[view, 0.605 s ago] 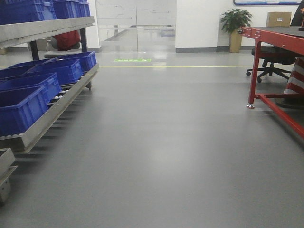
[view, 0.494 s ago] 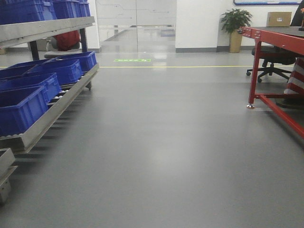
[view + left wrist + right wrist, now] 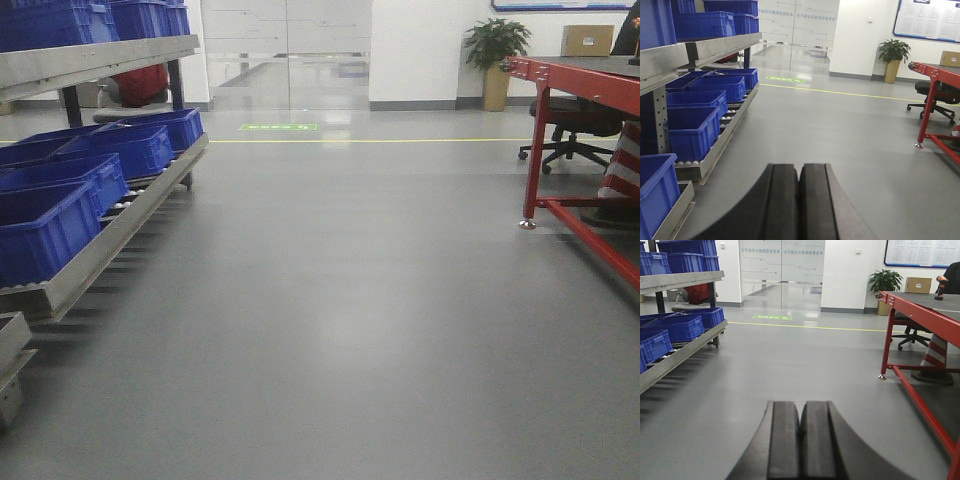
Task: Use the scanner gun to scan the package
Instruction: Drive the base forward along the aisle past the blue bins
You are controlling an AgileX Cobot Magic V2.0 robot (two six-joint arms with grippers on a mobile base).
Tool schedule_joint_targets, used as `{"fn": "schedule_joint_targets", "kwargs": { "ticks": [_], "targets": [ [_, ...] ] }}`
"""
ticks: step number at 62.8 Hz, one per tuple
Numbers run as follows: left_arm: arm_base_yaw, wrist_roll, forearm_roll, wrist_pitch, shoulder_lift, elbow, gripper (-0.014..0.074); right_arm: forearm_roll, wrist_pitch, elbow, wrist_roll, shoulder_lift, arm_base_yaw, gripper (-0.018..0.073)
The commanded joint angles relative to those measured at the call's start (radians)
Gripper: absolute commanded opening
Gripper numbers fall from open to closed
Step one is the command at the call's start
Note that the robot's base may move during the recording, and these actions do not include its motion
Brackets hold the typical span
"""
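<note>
My left gripper [image 3: 799, 170] is shut with nothing in it, its black pads pressed together above bare grey floor. Also shut on nothing, my right gripper [image 3: 800, 407] points down the aisle. A small orange and black object that looks like the scanner gun [image 3: 941, 288] stands far off on the red table [image 3: 920, 310], beside the black back of an office chair; it is too small to make out well. The package is out of view. Neither gripper appears in the front-facing view.
A metal rack with blue bins [image 3: 60, 190] lines the left side. The red table [image 3: 580, 85] stands at the right with an office chair [image 3: 570, 125] under it. At the far wall are a cardboard box [image 3: 587, 40], a potted plant [image 3: 497, 55] and glass doors [image 3: 287, 50].
</note>
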Motion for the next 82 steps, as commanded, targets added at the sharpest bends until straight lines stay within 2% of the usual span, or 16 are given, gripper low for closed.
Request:
{"fn": "schedule_joint_targets", "kwargs": {
  "ticks": [1, 82],
  "targets": [
    [0.005, 0.002, -0.002, -0.012, -0.004, -0.002, -0.0111, 0.001, -0.02, 0.0, -0.004, -0.003, -0.006, -0.0162],
    [0.005, 0.002, -0.002, -0.012, -0.004, -0.002, -0.0111, 0.001, -0.02, 0.0, -0.004, -0.003, -0.006, -0.0162]
  ]
}}
